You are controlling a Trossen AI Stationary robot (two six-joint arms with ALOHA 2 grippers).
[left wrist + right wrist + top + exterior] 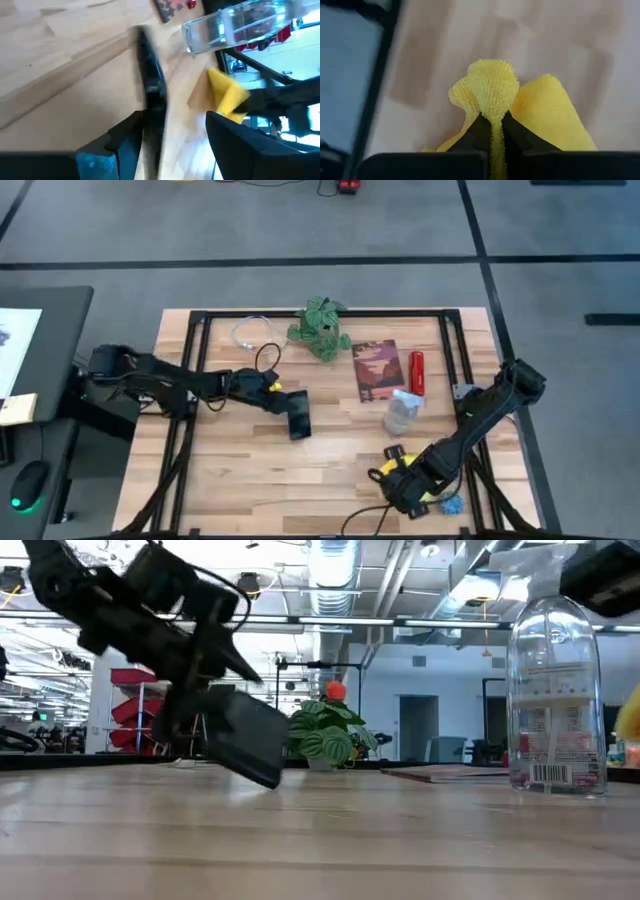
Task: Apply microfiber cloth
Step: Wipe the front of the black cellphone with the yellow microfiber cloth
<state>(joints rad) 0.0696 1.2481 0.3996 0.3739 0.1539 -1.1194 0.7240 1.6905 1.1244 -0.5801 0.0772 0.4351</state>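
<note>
The microfiber cloth [492, 92] is bright yellow, soft and fuzzy, with tiny loops all over it. It is bunched up, and one fold sticks up like a little puff. The right tool [491, 131] has its two fingers squeezed tight on that fold, so the cloth is pinched between them. The rest of the cloth hangs in a soft lump beside the fingers.

Seen from above, the cloth [400, 467] is near the front edge of the desk [230, 480], in front of the clear bottle [402, 414] and close to a small blue ball [451, 505].

The left tool [283, 406] is well to the left of the bottle. It has one end of a black phone [299, 421] between its open fingers. The phone is tilted, with its lower corner close to the desk.

Behind the bottle lie a red book [375, 369] and a red tube [417, 372]. A small green plant [320, 328] stands farther back.
</note>
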